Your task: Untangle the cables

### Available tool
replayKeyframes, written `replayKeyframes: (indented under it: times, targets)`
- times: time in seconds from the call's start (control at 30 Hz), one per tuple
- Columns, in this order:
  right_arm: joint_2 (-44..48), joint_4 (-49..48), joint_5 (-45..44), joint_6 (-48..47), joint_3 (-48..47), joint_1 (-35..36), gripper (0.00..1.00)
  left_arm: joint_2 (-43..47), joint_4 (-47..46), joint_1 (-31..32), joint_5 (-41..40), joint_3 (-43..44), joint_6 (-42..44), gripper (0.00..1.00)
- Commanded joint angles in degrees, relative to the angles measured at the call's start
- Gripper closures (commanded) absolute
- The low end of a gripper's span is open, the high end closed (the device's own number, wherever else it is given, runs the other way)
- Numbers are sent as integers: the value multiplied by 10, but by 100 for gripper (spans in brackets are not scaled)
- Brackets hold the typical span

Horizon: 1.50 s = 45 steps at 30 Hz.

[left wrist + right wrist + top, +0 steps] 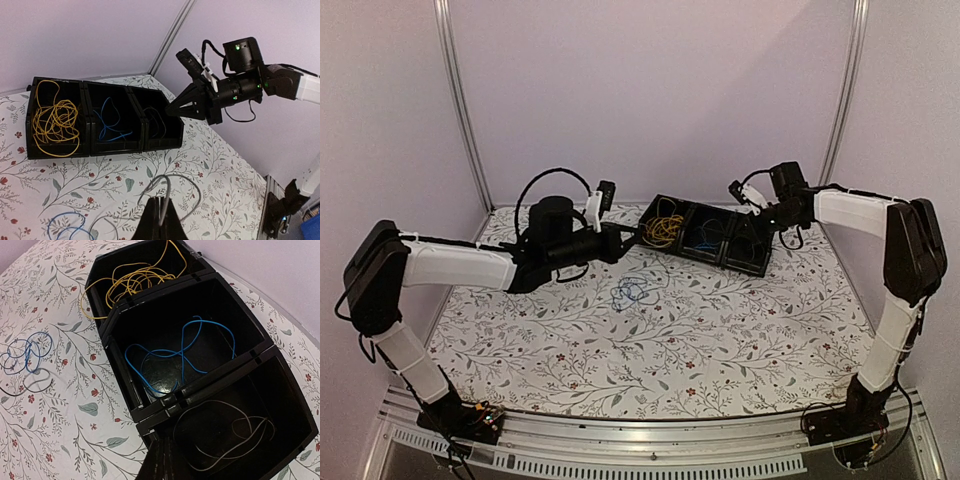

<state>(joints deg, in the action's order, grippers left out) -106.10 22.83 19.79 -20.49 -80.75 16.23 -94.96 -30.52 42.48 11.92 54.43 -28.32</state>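
A black tray (660, 203) has three compartments that hold a yellow cable (665, 228), a blue cable (703, 240) and a thin grey-black cable (225, 435). A tangle of blue and black cables (635, 293) lies on the table in front of it, also in the right wrist view (27, 357). My left gripper (160, 220) is shut on a grey-black cable (172, 150) whose loop stands above the table; in the top view it (628, 235) is by the tray's left end. My right gripper (161, 462) is shut and empty over the near edge of the grey-black cable's compartment.
The table has a floral cloth (650, 350). Metal frame posts (460, 100) stand at the back corners against lilac walls. Thick black arm cables (555, 180) loop above the left wrist. The right arm (240, 85) reaches in beside the tray's right end.
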Motion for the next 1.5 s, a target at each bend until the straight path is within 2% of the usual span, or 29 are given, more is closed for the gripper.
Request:
replayKeyframes:
  times: [0.0,0.07,0.17,0.23,0.37,0.5,0.67,0.87,1.07,1.17,1.2,1.27,1.33,1.43,1.47]
  targets:
    - [36,-7,-9,-7,20,10,97,6,74,12,28,-5,34,100]
    - [43,-7,13,-10,28,9,96,9,76,13,31,-13,33,100]
    - [63,-8,117,-35,52,10,87,11,78,15,43,-15,30,100]
    - [75,-13,175,-40,69,13,78,9,79,18,53,-13,29,100]
    - [96,3,282,-71,84,27,51,2,84,25,63,5,31,100]
    - [121,3,291,-91,97,74,32,-10,77,32,87,26,28,100]
    - [90,19,275,-104,70,117,28,-18,69,40,112,51,28,100]
    - [35,23,271,-100,36,135,23,-4,62,44,134,63,19,100]
    - [6,39,302,-107,22,149,22,15,59,45,132,61,18,100]
    - [-3,44,318,-104,20,149,33,18,57,45,136,60,16,100]
    - [-7,45,322,-103,18,150,42,19,56,45,135,60,16,100]
    - [-13,49,326,-102,12,149,67,20,55,45,136,58,16,100]
    - [-17,51,326,-102,6,149,86,21,53,45,135,55,15,100]
    - [-16,52,319,-101,0,147,100,21,55,45,131,52,16,100]
    - [-15,53,317,-102,-3,145,100,22,56,45,130,50,16,100]
